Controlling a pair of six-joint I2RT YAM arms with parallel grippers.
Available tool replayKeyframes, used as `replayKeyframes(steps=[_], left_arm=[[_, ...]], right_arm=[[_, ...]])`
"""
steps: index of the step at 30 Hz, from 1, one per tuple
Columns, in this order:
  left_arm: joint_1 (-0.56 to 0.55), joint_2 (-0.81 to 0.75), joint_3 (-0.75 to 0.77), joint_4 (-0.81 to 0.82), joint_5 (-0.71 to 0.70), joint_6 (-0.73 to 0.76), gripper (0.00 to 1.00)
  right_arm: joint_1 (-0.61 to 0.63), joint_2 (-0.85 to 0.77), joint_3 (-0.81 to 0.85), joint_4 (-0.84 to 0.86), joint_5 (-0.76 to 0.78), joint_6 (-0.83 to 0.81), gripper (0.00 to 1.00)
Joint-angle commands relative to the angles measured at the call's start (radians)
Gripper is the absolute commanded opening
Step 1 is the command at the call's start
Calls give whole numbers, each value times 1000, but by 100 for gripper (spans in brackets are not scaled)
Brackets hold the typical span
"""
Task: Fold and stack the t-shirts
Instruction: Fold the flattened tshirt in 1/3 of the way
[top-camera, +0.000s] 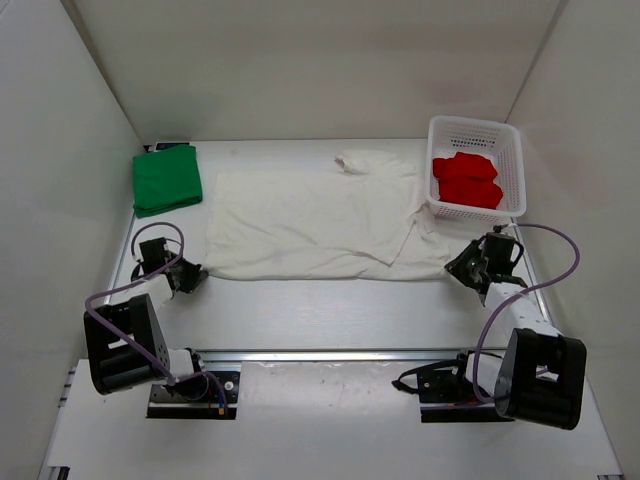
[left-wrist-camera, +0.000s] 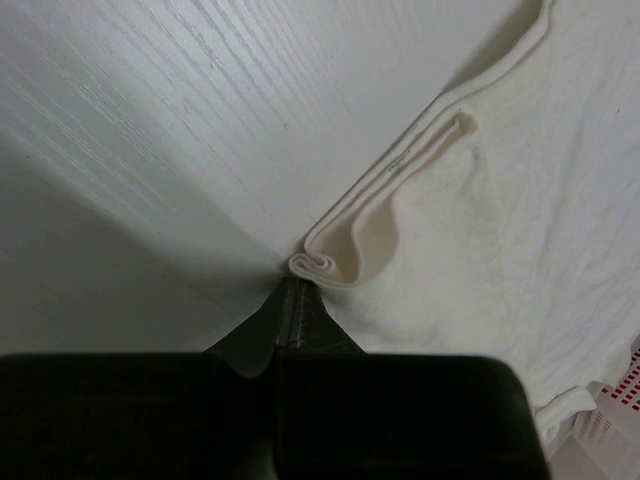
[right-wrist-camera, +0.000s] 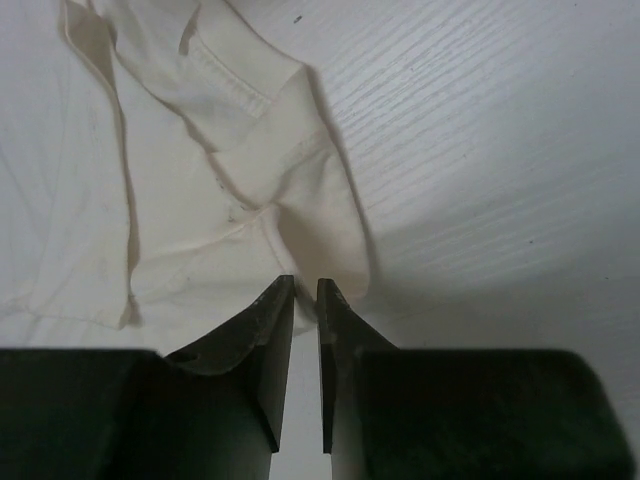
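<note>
The off-white t-shirt (top-camera: 300, 220) lies spread flat in the middle of the table. My left gripper (top-camera: 188, 278) sits at its near left corner. In the left wrist view the jaws (left-wrist-camera: 298, 283) are shut, with the rolled corner of the off-white t-shirt (left-wrist-camera: 480, 220) pinched at their tips. My right gripper (top-camera: 458, 266) is at the near right corner. Its jaws (right-wrist-camera: 306, 285) stand a narrow slit apart with the hem of the off-white t-shirt (right-wrist-camera: 200, 200) between the tips. A green t-shirt (top-camera: 167, 178) lies folded at the back left. A red t-shirt (top-camera: 467, 180) is bunched in the basket.
A white plastic mesh basket (top-camera: 516, 170) stands at the back right, just beyond my right gripper; its corner also shows in the left wrist view (left-wrist-camera: 610, 410). White walls close in the table on the left, back and right.
</note>
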Motion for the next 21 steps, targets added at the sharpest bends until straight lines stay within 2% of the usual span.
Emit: replayKeyframes(steps=[1,5,7,10,13,14,15,16,18,21], left_arm=[[-1,-17,30,7,-2,7,0],[-22,-31,17,-7,-14,21,0],[-27,-52,11,-19,-37,33,0],[-32,-100,10,-38,-48,48,0],[-32,-120,10,-60,-54,64,0],[-26,-126,7,-71,-59,74,3],[-19,-146,-3,-73,-74,67,14],[-19,-175,-12,-87,-87,65,19],[-25,-196,-16,-81,-105,58,38],[-23,-184,-41,-61,-87,42,52]], right_arm=[[-10,11,-9,66,-15,20,16],[42,-79,16,-32,43,-16,31],[128,-150,36,-75,141,-33,35],[220,-205,39,-76,185,-38,37],[260,-173,22,-42,124,-26,34],[271,-158,23,-22,93,-27,34],[274,-152,14,-10,79,-23,33],[286,-150,4,-5,57,-21,33],[312,-156,-12,10,50,-10,33],[327,-161,-55,16,47,-4,35]])
